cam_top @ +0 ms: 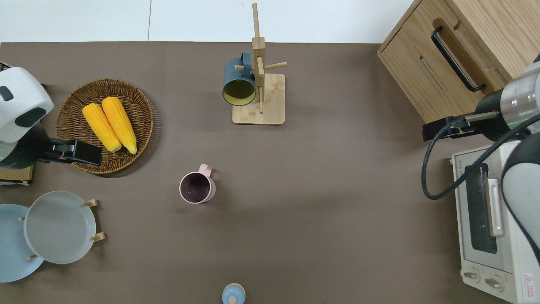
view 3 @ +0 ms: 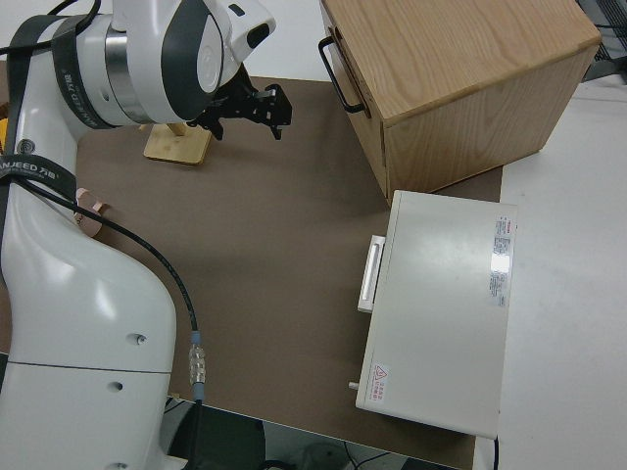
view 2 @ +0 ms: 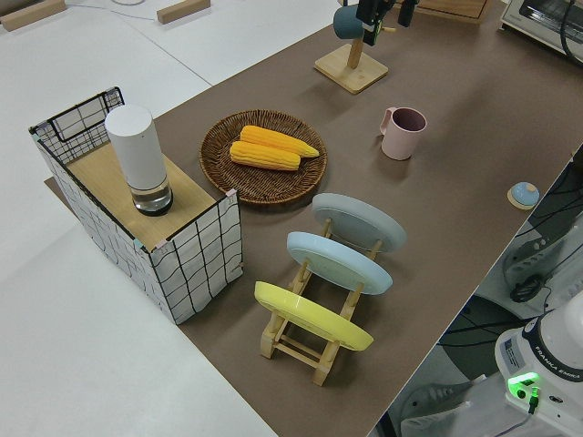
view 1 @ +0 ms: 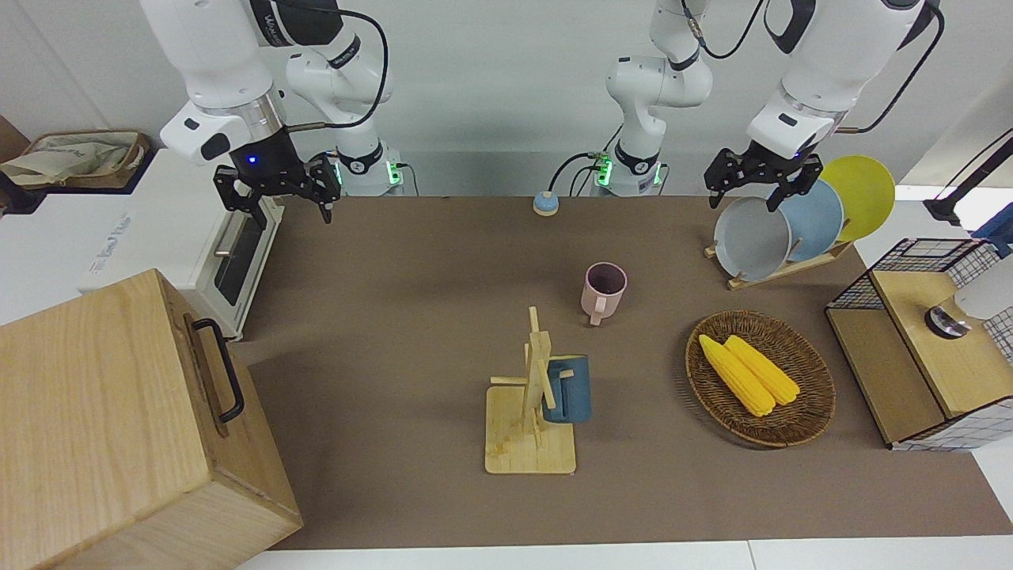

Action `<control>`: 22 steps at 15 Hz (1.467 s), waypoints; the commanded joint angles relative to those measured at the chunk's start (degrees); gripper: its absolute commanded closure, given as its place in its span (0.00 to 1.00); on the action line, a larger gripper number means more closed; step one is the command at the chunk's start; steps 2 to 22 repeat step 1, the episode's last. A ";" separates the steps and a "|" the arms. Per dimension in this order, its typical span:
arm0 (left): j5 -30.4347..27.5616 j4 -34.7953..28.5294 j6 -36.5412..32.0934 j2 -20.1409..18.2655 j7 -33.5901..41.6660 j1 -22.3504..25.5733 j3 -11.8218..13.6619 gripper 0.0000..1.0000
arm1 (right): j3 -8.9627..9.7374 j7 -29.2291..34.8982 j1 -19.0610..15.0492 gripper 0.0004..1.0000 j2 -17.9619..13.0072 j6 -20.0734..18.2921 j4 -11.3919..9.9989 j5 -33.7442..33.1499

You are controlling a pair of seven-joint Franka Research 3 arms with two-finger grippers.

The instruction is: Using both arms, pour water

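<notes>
Both glossy white jointed arms raised over the brown worktop, nothing held.

Left black two-finger pincer up in the air, fingers spread apart and empty; in the overhead view placed over the edge of the round woven wicker basket with two yellow corn cobs inside.

Right black two-finger pincer also up in the air, fingers clearly apart and empty; in the overhead view located over the worktop near the white toaster oven and the big light wooden box with a black handle.

Pink mug with a small handle standing upright on the worktop near its middle, open mouth up, inside dark; whether with water or not, cannot tell. Well apart from both pincers.

Dark blue mug hanging on a peg of the wooden cup tree with a square base, farther from the robots than the pink mug.

Wooden plate rack toward the left arm's end of the worktop, with a grey plate, a light blue plate and a yellow plate standing on edge.

Small blue round knob-like thing at the worktop edge nearest to the robots, between the two arm bases.

White cylinder on a dark base standing on the wooden shelf of a black wire-grid stand, beside the basket.
</notes>
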 commanded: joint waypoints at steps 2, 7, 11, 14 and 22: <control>1.21 -0.90 -0.64 -1.05 -0.68 -0.95 0.53 0.00 | 0.53 -1.20 -1.07 0.01 -0.42 0.50 -0.30 1.25; 1.21 -0.90 -0.64 -1.05 -0.68 -0.95 0.53 0.00 | 0.53 -1.20 -1.07 0.01 -0.42 0.50 -0.30 1.25; 1.21 -0.90 -0.64 -1.05 -0.68 -0.95 0.53 0.00 | 0.53 -1.20 -1.07 0.01 -0.42 0.50 -0.30 1.25; 1.21 -0.90 -0.64 -1.05 -0.68 -0.95 0.53 0.00 | 0.53 -1.20 -1.07 0.01 -0.42 0.50 -0.30 1.25; 1.21 -0.90 -0.64 -1.05 -0.68 -0.95 0.53 0.00 | 0.53 -1.20 -1.07 0.01 -0.42 0.50 -0.30 1.25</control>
